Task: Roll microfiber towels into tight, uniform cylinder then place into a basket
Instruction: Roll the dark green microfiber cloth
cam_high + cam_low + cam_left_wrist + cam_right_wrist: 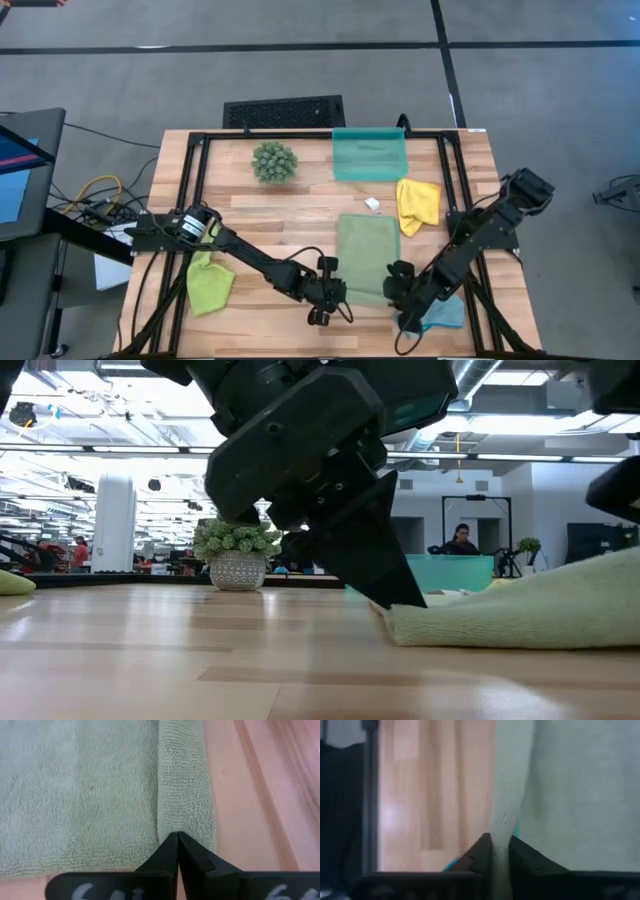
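Sage green towel (366, 256), flat on the wooden table (300, 215), high view: left gripper (335, 292) at its near left corner, right gripper (400, 285) at its near right corner; teal basket (370, 155) well beyond both grippers at the far edge; yellow towel (417, 203) beyond the right gripper, near the basket; lime green towel (209, 283) well to the left of the left gripper; light blue towel (445, 312) just beside the right gripper, partly under that arm; plant ball (274, 161) to the left of the basket.

Low view: a dark gripper (385, 590) tip down at the folded towel edge (520, 615); potted plant (238, 552) behind it.

Left wrist view: fingers (167, 855) pressed together, tips at the raised fold (185, 785) of the sage towel; no cloth visible between them.

Right wrist view: fingers (480, 852) narrowly parted, pinching a pale ridge of the sage towel (507, 820).
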You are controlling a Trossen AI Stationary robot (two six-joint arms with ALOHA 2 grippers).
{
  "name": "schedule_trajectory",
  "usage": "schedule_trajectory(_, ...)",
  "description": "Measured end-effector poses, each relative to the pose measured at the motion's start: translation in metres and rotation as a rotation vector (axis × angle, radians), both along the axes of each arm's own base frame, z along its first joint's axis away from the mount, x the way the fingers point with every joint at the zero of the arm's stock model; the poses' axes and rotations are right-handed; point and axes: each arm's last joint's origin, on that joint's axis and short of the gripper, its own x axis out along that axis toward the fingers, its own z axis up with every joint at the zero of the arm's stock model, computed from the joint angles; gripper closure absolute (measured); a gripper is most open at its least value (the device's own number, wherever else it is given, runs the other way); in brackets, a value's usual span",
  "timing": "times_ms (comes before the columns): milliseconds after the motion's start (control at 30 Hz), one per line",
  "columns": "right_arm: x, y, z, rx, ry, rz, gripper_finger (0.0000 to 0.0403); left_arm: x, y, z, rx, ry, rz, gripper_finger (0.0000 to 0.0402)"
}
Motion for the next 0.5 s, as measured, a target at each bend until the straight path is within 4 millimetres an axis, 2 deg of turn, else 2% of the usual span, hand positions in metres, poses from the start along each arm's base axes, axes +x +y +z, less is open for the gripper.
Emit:
schedule_trajectory(167,0.005,-0.004,-0.007,0.085,0.119,0.047,0.0241,0.000,0.000,0.000,0.003,0.001,-0.003,0.0400)
schedule_trajectory(267,0.005,-0.008,-0.004,0.129,0.164,0.056,0.0215,0.000,0.000,0.000,0.003,0.001,-0.003,0.0400)
schedule_trajectory(367,0.002,-0.011,0.004,0.125,0.168,0.052,0.0219,0.000,0.000,0.000,0.003,0.001,-0.004,0.0400)
schedule_trajectory(500,-0.001,-0.014,0.014,0.133,0.141,0.041,0.0260,0.000,0.000,0.000,0.003,0.001,-0.004,0.0400)
